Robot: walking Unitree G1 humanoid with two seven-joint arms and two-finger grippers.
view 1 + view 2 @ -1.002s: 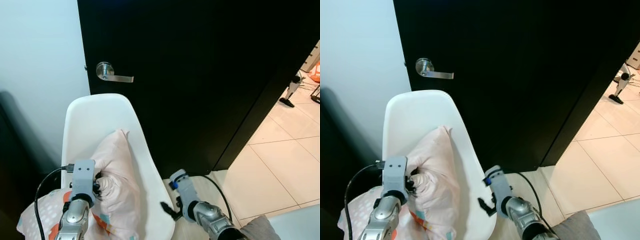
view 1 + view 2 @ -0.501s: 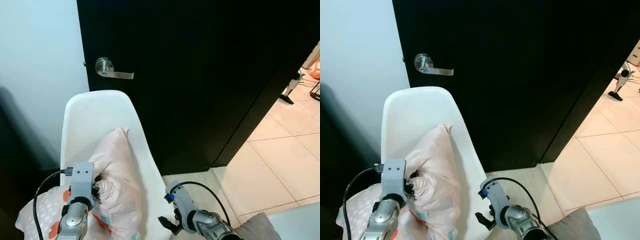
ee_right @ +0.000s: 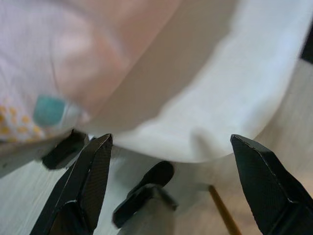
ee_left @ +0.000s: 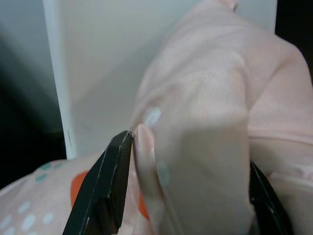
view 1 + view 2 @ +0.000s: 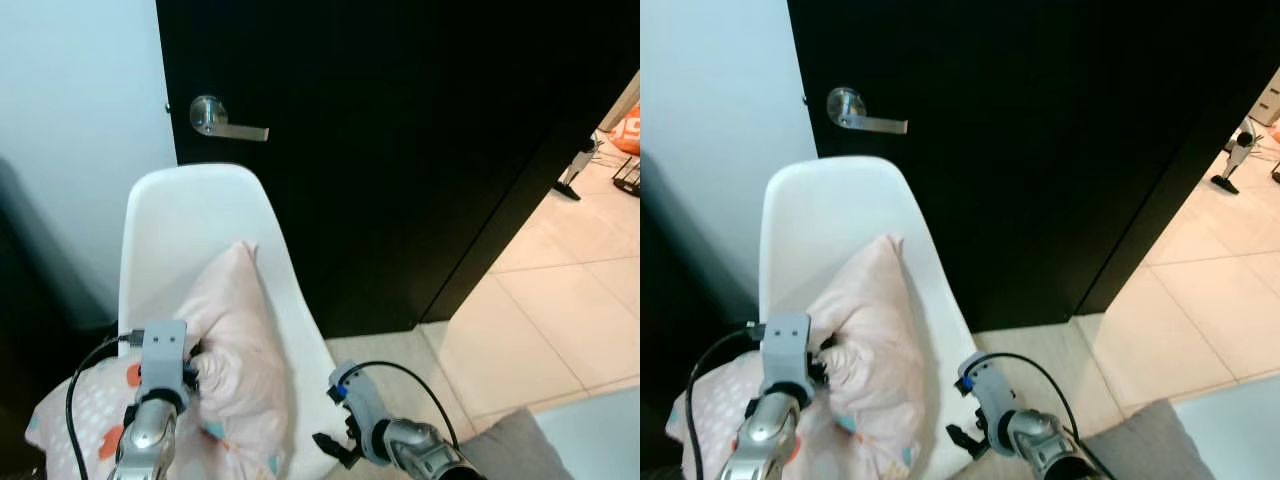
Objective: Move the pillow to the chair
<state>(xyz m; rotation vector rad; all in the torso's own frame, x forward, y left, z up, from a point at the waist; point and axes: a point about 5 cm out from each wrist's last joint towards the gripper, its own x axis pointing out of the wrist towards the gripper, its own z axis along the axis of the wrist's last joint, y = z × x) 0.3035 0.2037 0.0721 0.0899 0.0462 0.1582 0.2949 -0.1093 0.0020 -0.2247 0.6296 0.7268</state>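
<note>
Pillow fills chair seat, dark door close behind — open tiled floor rightward

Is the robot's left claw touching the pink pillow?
Touching. The left wrist view shows the left gripper with pillow fabric bunched between its black fingers.

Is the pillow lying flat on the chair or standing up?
Standing up, mostly. The pillow leans against the white chair back, bunched where the left gripper pinches a fold of it.
</note>
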